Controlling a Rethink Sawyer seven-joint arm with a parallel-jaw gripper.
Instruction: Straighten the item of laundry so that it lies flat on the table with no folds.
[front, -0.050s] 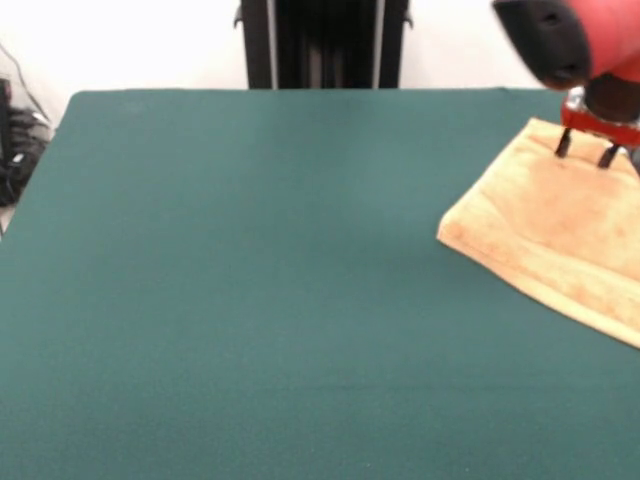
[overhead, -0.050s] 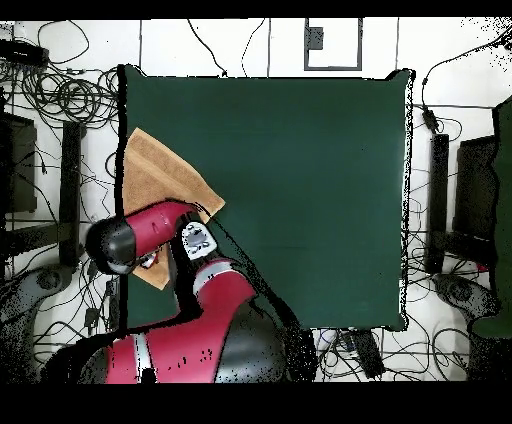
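The robot's hand (front, -0.050s: 585, 150), its two dark fingers parted and empty, hovers over the far corner of a tan-orange towel (front, -0.050s: 560, 235) lying near the edge of the green table (front, -0.050s: 250, 300), one border doubled along its front.

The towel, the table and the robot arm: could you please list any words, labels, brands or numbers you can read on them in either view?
None can be read.
Towel: plain tan-orange cloth, no tag or print showing.
Table: plain dark green cloth, no marks.
Arm: faint marks on the red casing in the overhead view, too small to read.
Gripper: no lettering visible.
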